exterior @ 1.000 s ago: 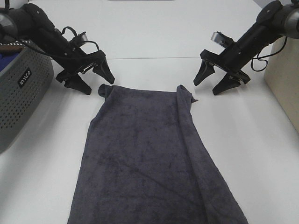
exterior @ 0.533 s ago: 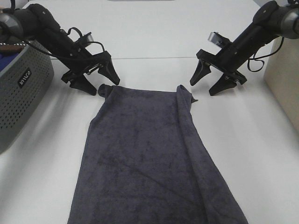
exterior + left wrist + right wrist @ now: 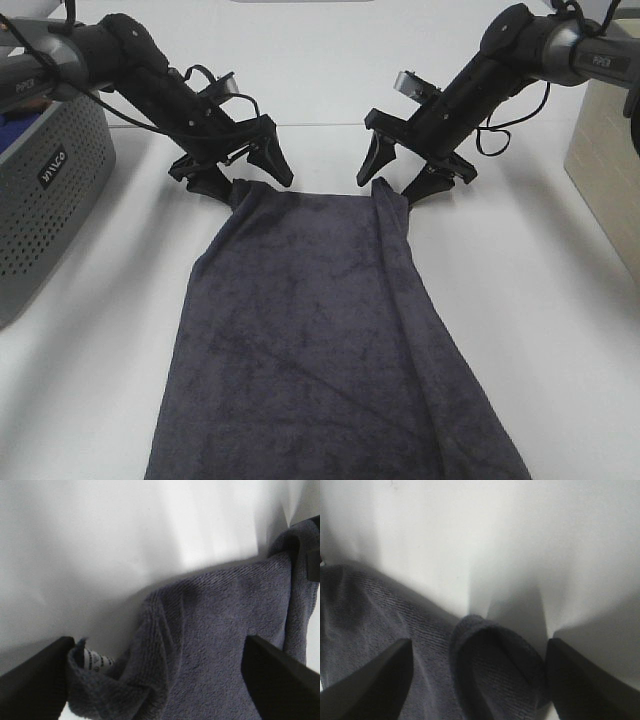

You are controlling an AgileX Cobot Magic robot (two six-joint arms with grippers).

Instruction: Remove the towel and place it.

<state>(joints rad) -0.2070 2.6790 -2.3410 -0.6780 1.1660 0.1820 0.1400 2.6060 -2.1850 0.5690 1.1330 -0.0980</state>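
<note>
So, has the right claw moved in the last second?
Yes. The right claw moved away from the beige box and now straddles a corner of the towel.

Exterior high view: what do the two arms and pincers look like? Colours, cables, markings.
The left arm and right arm are matte black, each with a grey link lettered PIPER. Black cables loop at each wrist beside a small silver-faced module. Left pincer and right pincer: two black tapered wedge fingers each.
</note>
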